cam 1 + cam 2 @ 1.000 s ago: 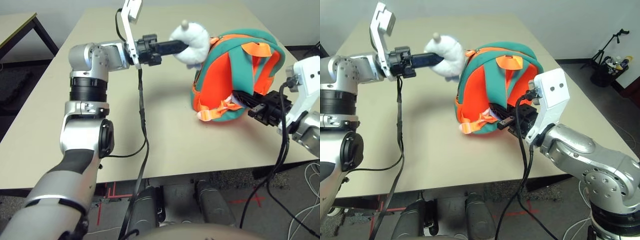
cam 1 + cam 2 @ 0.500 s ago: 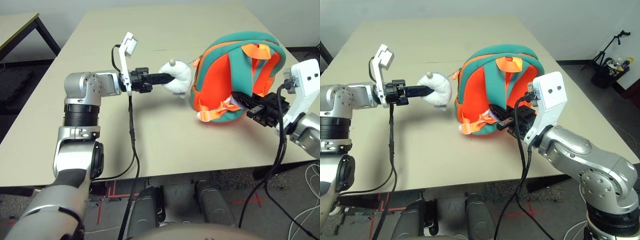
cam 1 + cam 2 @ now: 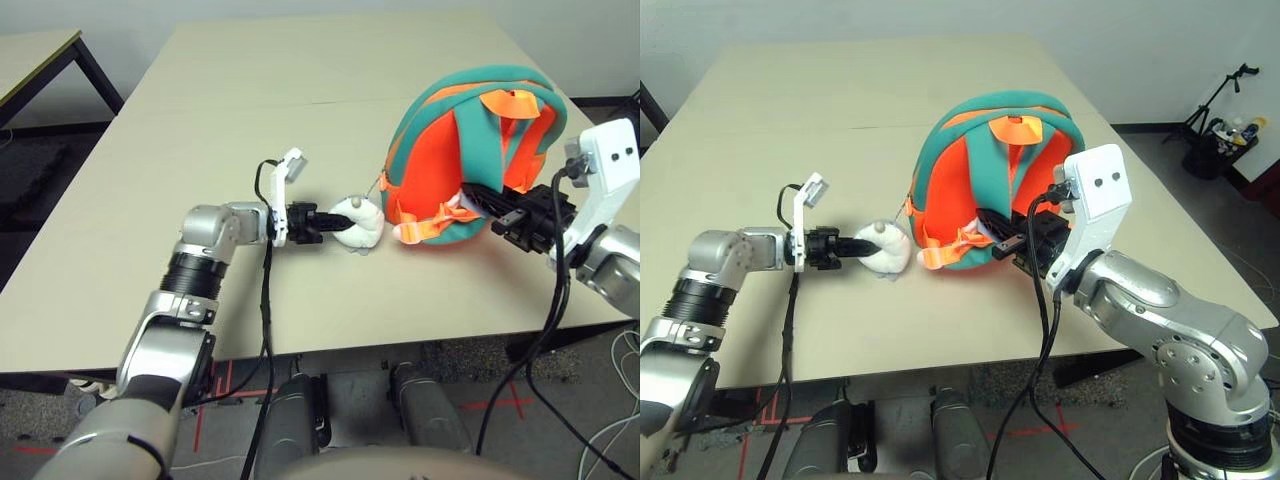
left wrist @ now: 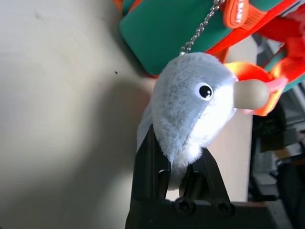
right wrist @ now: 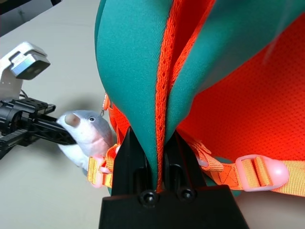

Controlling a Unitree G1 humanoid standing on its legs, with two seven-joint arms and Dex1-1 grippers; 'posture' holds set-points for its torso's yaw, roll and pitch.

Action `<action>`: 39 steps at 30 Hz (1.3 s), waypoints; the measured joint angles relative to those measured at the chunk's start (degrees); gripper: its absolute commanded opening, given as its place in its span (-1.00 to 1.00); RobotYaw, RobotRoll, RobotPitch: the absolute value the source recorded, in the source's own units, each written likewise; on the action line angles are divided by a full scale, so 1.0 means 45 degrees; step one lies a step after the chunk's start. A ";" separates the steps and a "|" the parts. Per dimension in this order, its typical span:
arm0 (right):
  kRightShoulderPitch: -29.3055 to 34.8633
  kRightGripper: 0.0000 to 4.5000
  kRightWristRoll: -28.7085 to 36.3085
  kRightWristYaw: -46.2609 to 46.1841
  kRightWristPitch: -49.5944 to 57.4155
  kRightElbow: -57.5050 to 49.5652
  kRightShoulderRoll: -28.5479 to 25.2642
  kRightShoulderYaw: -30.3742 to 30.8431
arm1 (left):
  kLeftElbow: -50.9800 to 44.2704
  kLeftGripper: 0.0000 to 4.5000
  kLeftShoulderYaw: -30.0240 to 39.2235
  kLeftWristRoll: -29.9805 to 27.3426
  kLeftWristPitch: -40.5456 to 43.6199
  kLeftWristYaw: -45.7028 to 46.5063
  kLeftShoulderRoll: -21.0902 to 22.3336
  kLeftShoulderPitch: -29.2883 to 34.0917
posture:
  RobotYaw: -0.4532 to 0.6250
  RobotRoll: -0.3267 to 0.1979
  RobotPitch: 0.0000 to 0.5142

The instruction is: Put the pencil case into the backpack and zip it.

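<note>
Silver forearms (image 3: 205,257), black cables (image 3: 1045,330), white wrist-camera mounts (image 3: 1097,195).

The backpack (image 3: 980,170) is bright orange with teal trim and straps, its back panel orange mesh. Beside it, the plush dolphin (image 4: 190,112) is grey-white with a black eye, on the beige table (image 3: 250,130).

Most of the table (image 3: 200,110) is left bare: far half is unobstructed, but the left arm reaches over the near left part. Right-centre is taken up by the backpack (image 3: 440,150), standing upright. Its right flank is blocked by the right gripper (image 5: 155,160), clamped on a teal strap (image 5: 138,62). Its left flank, at table level, is closed off by the plush dolphin (image 3: 357,222), pinched in the left gripper (image 4: 178,162) and chained to the pack. Approach from above and from behind the pack is not obstructed. A narrow bare strip is left along the near edge.
</note>
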 measured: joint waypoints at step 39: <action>-0.1354 0.99 -0.2601 0.4161 -0.2551 1.2189 -0.2442 -0.3606 | 0.0826 1.00 0.6812 0.0505 -0.7625 0.8036 0.1528 0.1973 | -0.32 0.25 -0.77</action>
